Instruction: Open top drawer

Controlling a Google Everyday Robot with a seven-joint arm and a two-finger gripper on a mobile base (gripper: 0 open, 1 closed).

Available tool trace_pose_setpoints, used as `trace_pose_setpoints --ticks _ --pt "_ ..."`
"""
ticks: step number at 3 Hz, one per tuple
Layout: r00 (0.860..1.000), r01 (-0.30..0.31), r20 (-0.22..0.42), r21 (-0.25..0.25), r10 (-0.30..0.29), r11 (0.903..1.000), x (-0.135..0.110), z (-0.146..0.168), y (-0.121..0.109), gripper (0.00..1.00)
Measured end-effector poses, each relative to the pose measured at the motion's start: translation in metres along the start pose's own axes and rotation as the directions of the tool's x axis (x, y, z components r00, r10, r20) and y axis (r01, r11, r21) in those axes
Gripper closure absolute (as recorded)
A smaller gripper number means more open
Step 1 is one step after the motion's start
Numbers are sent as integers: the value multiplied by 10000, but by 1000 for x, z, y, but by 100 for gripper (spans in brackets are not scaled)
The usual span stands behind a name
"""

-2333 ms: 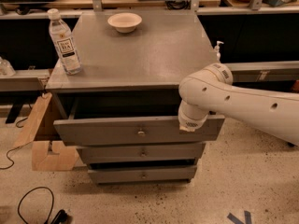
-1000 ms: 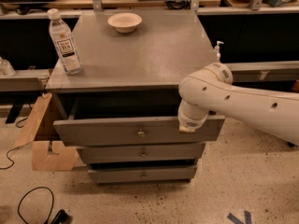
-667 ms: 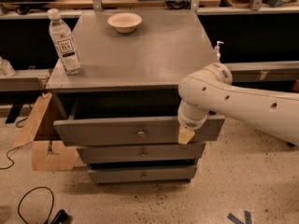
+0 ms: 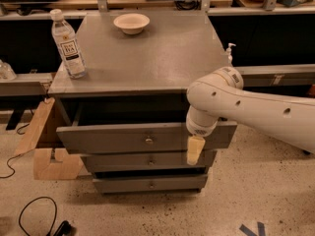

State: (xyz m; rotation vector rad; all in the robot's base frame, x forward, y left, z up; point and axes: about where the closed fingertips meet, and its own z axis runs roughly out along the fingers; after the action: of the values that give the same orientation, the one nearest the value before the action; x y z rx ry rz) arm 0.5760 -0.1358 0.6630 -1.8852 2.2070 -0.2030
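Progress on the opening looks well along, by my reading. The top drawer [image 4: 113, 139] stands out from the grey cabinet, its front clearly forward of the two narrower fronts below, and a dark gap shows between its upper edge and the underside of the surface [image 4: 147, 58]. I can't see how deep the box runs, so I can't say if it is at full travel. If not, what remains is a further pull outward.

The hand [image 4: 194, 151] hangs from the white arm [image 4: 246, 107] in front of the drawer's right half, well to the right of the brass knob [image 4: 148, 140]. Its tan tip overlaps the lower edge of the top front and reaches down across the middle drawer [image 4: 128, 161]. It is released, but I can't tell whether it touches the front. It is not on the knob.

On the surface, a water bottle [image 4: 66, 43] stands at the front left corner and a pale bowl [image 4: 131, 22] sits near the back edge, both clear of the drawer's path. The bottom drawer [image 4: 150, 183] looks closed. A cardboard piece [image 4: 47, 146] leans just beside the cabinet's left side, close to the drawer's left end. A dark cable [image 4: 34, 215] loops on the floor in front, low and to the left.
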Motion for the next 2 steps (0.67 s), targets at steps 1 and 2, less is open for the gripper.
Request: trace_pose_setpoints --ticks 1,2 --pt "9998 -179 44 -243 180 9995 3 2 -2 0" --pt "9980 -633 18 -566 635 9964 8 5 8 19"
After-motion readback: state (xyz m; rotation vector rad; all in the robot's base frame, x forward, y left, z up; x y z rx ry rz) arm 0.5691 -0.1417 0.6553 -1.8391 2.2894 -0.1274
